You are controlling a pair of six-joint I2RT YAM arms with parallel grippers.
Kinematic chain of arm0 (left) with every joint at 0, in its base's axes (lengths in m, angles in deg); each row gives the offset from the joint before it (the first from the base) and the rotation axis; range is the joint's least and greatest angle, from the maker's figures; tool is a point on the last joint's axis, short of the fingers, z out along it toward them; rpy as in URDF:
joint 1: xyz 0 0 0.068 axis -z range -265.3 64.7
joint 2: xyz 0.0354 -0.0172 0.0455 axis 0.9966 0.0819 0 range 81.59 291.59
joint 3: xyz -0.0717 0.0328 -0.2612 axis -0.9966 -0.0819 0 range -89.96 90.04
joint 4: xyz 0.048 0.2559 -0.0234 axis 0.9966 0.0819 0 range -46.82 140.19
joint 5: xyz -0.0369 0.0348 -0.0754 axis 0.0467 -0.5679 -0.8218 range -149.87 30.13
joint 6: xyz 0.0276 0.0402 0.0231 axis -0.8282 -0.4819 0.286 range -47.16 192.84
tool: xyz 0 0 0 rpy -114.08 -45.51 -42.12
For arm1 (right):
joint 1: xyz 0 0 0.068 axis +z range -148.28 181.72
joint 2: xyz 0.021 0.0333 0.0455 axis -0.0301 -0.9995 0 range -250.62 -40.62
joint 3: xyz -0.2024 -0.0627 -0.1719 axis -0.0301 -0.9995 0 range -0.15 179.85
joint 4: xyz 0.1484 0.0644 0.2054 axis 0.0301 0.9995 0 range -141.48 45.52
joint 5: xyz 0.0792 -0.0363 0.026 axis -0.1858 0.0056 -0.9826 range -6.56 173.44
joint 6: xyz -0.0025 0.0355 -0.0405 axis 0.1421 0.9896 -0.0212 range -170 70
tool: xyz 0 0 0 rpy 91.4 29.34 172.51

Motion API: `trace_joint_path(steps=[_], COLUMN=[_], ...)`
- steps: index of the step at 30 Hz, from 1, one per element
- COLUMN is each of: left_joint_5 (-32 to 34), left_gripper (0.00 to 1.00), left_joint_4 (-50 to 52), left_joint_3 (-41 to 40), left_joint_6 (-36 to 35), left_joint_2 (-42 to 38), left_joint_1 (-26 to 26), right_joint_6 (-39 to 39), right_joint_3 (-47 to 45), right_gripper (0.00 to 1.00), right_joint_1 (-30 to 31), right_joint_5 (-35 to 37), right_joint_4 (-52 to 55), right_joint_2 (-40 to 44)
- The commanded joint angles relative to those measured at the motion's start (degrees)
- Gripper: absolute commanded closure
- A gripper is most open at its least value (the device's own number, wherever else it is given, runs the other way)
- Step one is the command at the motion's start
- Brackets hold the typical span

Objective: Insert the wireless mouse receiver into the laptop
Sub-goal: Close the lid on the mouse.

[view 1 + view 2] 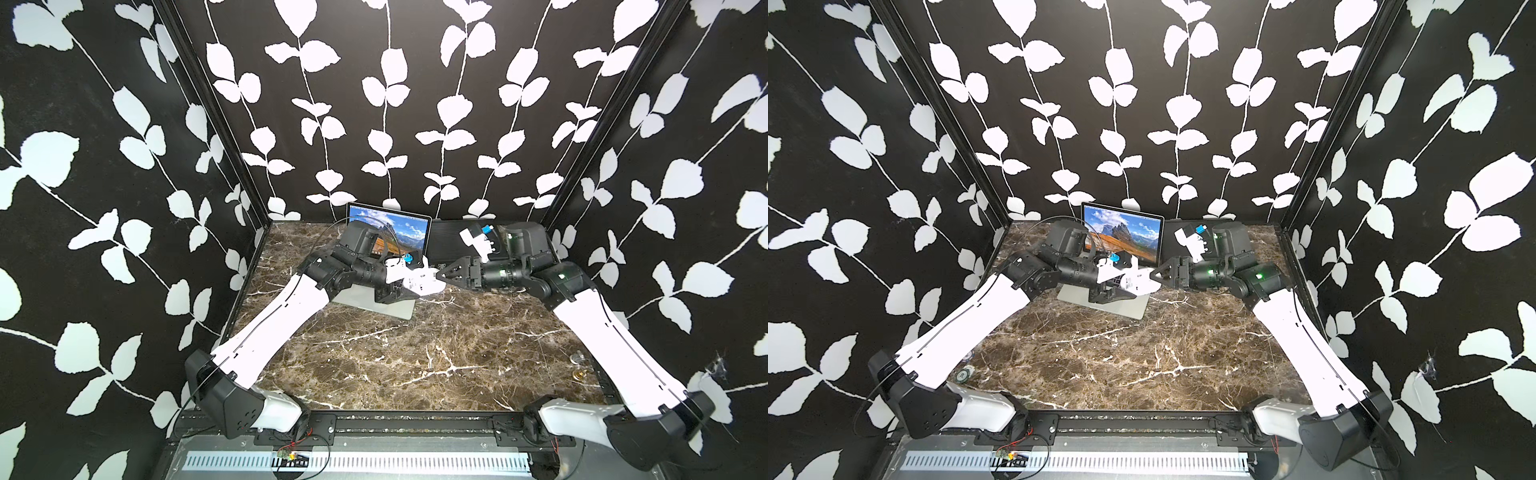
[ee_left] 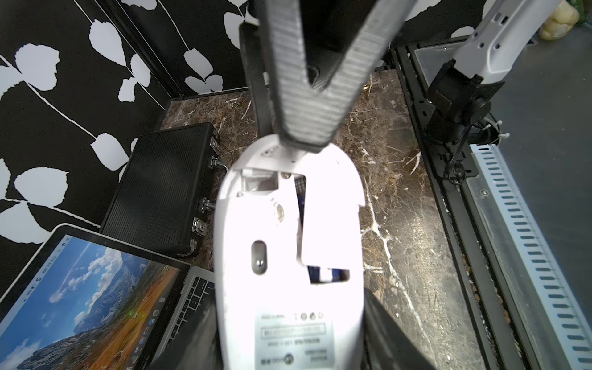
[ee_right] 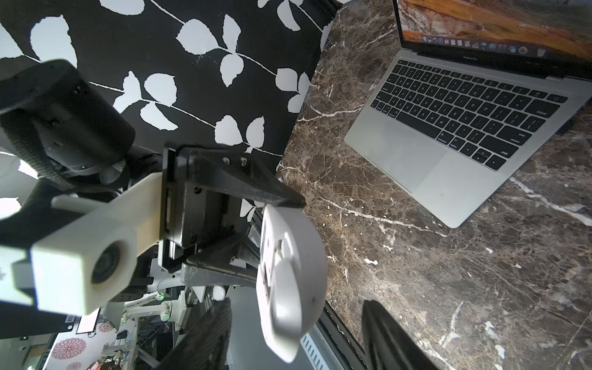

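The left arm [image 1: 270, 320] and right arm [image 1: 615, 345] have white flat links, black joints and a thin black cable. Near the laptop [image 1: 399, 226], each wrist has 1 white mount with a blue part.

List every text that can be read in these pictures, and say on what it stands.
"MacBook Pro": laptop, below the screen, faint.
"shift", "return", "delete", "command": its keys.
The label under the wireless mouse: too blurred to read.
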Motion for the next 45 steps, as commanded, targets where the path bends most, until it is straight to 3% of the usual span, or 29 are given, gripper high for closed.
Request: trace_joint_path(steps=[1,6,17,25,45], left_joint_5=[-1.35,-1.83,-1.32,-1.64,-2.64], left_gripper=[0.49,0.49,0.49,0.50,0.51], left_joint_4=[0.79,1.12,2.19,2.54,2.95], left_joint_3=[2.14,2.49,3.03,3.84,3.77], left_joint_6=[1.47,2.08,1.93,2.14,1.15], left_joint_2=[-0.13,-0.05,0.37,1.09,0.09], left_joint_1=[0.12,0.09,0.09,0.14,0.10], right_joint_6=[3.04,6.19,10.91,10.75,5.32], right_joint_3=[-4.21,-10.15,-11.09,-12.27,-8.84], right_gripper=[0.32,0.32,0.32,0.32,0.50], right_joint_1=[0.43,0.91,2.50,3.89,3.87], right_joint_5=[0.52,1.07,-0.43,-0.69,3.14], right_joint_4=[-6.24,-12.81,-20.42,-20.14,-10.47], right_joint_2=[3.87,6.67,4.00,3.24,1.28])
